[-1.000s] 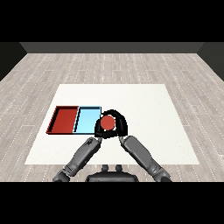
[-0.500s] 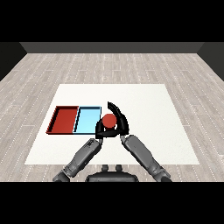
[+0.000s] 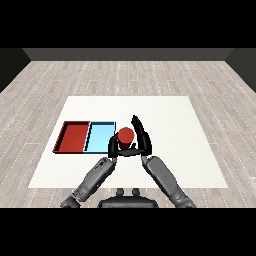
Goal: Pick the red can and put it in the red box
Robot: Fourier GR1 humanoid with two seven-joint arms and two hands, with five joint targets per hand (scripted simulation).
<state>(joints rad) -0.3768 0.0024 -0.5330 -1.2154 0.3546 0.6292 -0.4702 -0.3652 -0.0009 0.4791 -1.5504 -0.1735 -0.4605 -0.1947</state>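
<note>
Right hand (image 3: 141, 137) open beside the short red cylindrical can (image 3: 125, 135), fingers straightened. Left hand (image 3: 114, 146) just beside the can's left, fingers bent; hold cannot be told. Since a second ago the can has barely moved, still at the right edge of the flat light blue tray (image 3: 99, 138). Flat red tray (image 3: 75, 137) lies further left, still to reach.

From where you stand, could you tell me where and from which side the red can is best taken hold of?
Grip the red can round its curved side wall, below the top. It stands upright just right of the light blue tray, so coming in from the right looks best; the right hand is already open on that side, with the left hand beside its base.
</note>
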